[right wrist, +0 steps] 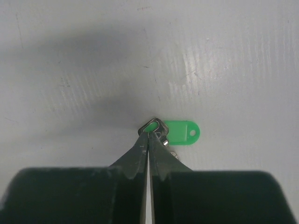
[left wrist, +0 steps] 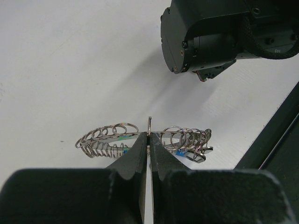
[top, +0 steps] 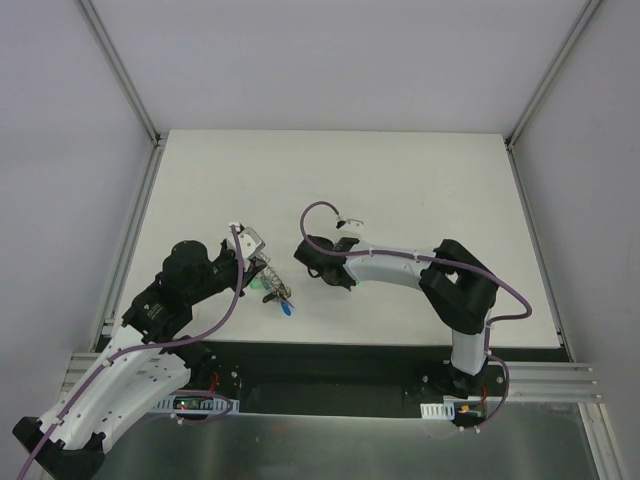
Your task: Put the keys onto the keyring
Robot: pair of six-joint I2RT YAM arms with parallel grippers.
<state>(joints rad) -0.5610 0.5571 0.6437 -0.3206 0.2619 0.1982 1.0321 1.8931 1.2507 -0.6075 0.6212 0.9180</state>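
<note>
Holding the keyring (left wrist: 106, 140), the left tool (left wrist: 149, 138) faces the right tool (right wrist: 148, 135) pinching the green key (right wrist: 181, 133).

White table (top: 400, 190), pale walls (top: 330, 60), metal rails (top: 122, 75)

From above, the keyring (top: 272, 285) near the worktop's near edge is so small that its keys (top: 288, 310) can't be told apart, only a blue speck and a touch of green. Close up, its middle stretch disappears behind the pressed-together fingertips of the left gripper (left wrist: 149, 140), and the right arm (left wrist: 210, 37) is cut off by the top edge. Under the right gripper (right wrist: 149, 134), the metal end of the green-headed key (right wrist: 183, 133) is mostly covered.
</note>
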